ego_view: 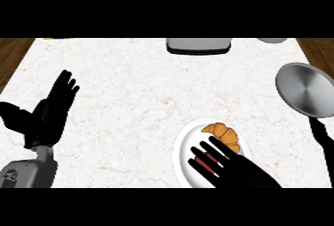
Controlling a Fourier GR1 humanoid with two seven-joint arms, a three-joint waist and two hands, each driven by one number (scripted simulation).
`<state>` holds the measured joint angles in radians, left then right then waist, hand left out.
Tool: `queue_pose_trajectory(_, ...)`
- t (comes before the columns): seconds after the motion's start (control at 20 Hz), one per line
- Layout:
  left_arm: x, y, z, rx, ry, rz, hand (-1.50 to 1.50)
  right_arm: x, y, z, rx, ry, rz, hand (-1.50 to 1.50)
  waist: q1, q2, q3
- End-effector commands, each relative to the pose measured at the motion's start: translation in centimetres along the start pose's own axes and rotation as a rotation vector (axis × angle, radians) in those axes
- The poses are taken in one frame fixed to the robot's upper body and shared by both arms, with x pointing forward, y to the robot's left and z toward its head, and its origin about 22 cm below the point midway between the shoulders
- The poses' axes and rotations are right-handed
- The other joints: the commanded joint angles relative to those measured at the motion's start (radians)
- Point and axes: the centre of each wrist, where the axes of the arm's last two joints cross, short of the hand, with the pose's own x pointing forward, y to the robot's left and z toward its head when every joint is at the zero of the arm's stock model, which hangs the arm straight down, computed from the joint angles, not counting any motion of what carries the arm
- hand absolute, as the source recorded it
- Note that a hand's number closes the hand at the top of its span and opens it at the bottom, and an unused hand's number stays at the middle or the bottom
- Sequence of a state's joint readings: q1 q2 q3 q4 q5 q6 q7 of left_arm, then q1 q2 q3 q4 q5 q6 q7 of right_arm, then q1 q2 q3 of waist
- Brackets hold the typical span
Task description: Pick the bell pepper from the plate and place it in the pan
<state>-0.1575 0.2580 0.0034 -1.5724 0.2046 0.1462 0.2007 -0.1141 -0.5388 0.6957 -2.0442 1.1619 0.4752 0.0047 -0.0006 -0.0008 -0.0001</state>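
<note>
The right hand (238,170) spreads its fingers (209,160) apart over the plate (186,148); the red bell pepper (204,163) lies directly beneath them, pan (305,90) beyond rightward.

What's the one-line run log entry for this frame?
right hand: open over plate, above bell pepper | croissant on plate | pan: nothing inside | left hand: open, resting

No text, label, brand, number or sign can be read on anything here.
</note>
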Motion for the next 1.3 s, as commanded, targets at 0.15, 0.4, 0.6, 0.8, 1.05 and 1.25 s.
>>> queue_pose_trajectory(0.15,-0.6,1.5,0.1,0.005,0.019,-0.001,0.0,1.4,1.8,-2.6,0.033,0.082,0.024,-1.5,0.002,0.0,0.0)
queue_pose_trajectory(0.4,0.0,0.3,0.4,-0.005,0.009,-0.005,0.0,-0.8,2.1,-4.7,0.032,0.059,-0.007,-1.5,0.003,0.001,0.0)
queue_pose_trajectory(0.6,1.6,1.7,0.3,0.005,0.002,0.003,0.0,1.1,3.1,-5.6,0.068,0.073,0.022,-1.5,0.003,0.0,0.0)
queue_pose_trajectory(0.8,0.5,-0.8,-1.5,-0.003,0.008,-0.024,0.0,0.9,2.7,-5.2,0.089,0.056,0.026,-1.5,-0.002,0.0,0.0)
queue_pose_trajectory(1.05,0.4,-1.4,0.4,-0.008,0.0,0.015,0.0,-1.3,5.3,-8.3,0.061,0.059,-0.01,-1.5,0.005,0.001,0.0)
queue_pose_trajectory(1.25,-0.9,-2.7,-0.5,-0.007,-0.002,-0.006,0.0,-0.5,8.2,-8.0,0.07,0.029,-0.033,-1.5,0.0,0.002,0.0)
